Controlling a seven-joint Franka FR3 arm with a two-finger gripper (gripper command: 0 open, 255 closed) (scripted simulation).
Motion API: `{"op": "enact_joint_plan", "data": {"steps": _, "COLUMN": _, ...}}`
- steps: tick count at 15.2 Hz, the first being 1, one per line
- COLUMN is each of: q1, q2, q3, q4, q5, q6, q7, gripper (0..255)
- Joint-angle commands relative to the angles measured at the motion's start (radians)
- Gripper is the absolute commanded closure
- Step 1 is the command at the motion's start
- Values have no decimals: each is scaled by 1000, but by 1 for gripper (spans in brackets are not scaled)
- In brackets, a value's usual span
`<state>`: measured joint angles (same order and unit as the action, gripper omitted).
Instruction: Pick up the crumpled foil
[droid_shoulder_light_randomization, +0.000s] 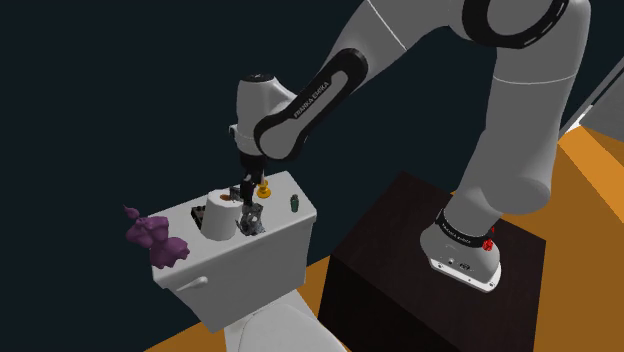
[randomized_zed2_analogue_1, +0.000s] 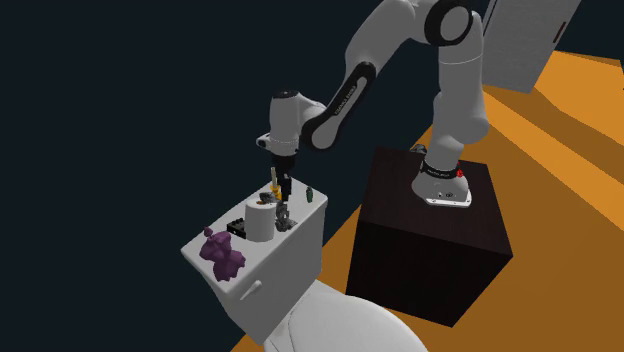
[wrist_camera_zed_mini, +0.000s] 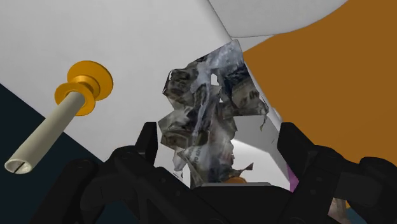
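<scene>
A white robot arm (droid_shoulder_light_randomization: 500, 100) sweeps from the upper right of the shoulder view down to the centre left. It is bolted to a dark box stand (droid_shoulder_light_randomization: 400, 270) at the lower right, which sits on an orange floor (droid_shoulder_light_randomization: 590, 200). The background is a black area.

At the lower left is a white toilet tank (droid_shoulder_light_randomization: 270, 260), with several things on its flat lid. A white cup-shaped object (droid_shoulder_light_randomization: 218, 218) stands near the lid's middle. A purple lumpy object (droid_shoulder_light_randomization: 152, 236) lies at the lid's left end.

The black gripper (droid_shoulder_light_randomization: 248, 195) points straight down over the lid, just right of the cup. The crumpled foil (droid_shoulder_light_randomization: 251, 220), grey and shiny, is directly under it at the lid's front edge.

In the wrist view the gripper (wrist_camera_zed_mini: 219, 137) has its fingers spread wide with the foil (wrist_camera_zed_mini: 207, 114) between them. A strip of white shows between the foil and one finger, so it is not clasped.

A pale peg with a yellow knob (wrist_camera_zed_mini: 83, 89) lies on the lid beside the foil. A tiny green object (droid_shoulder_light_randomization: 293, 204) stands near the lid's right end.
</scene>
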<state>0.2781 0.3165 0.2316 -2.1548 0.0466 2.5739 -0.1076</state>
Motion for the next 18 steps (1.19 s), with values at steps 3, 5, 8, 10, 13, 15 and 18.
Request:
{"op": "enact_joint_plan", "data": {"steps": 3, "q1": 7, "q2": 44, "q3": -6, "q4": -3, "q5": -11, "q6": 47, "q7": 4, "gripper": 0}}
{"op": "enact_joint_plan", "data": {"steps": 5, "q1": 7, "q2": 50, "q3": -7, "q4": -3, "q5": -12, "q6": 53, "q7": 5, "gripper": 0}}
{"op": "enact_joint_plan", "data": {"steps": 8, "q1": 7, "q2": 53, "q3": -7, "q4": -1, "q5": -13, "q6": 54, "q7": 4, "gripper": 255}}
{"op": "enact_joint_plan", "data": {"steps": 10, "q1": 7, "q2": 53, "q3": -7, "q4": -1, "q5": -13, "q6": 54, "q7": 4, "gripper": 255}}
{"op": "enact_joint_plan", "data": {"steps": 13, "q1": 7, "q2": 53, "q3": -7, "q4": -1, "q5": -13, "q6": 54, "q7": 4, "gripper": 255}}
{"op": "enact_joint_plan", "data": {"steps": 15, "q1": 7, "q2": 50, "q3": -7, "q4": -3, "q5": -12, "q6": 53, "q7": 5, "gripper": 255}}
{"op": "enact_joint_plan", "data": {"steps": 18, "q1": 3, "q2": 17, "q3": -2, "q4": -2, "q5": -5, "q6": 20, "q7": 2, "gripper": 255}}
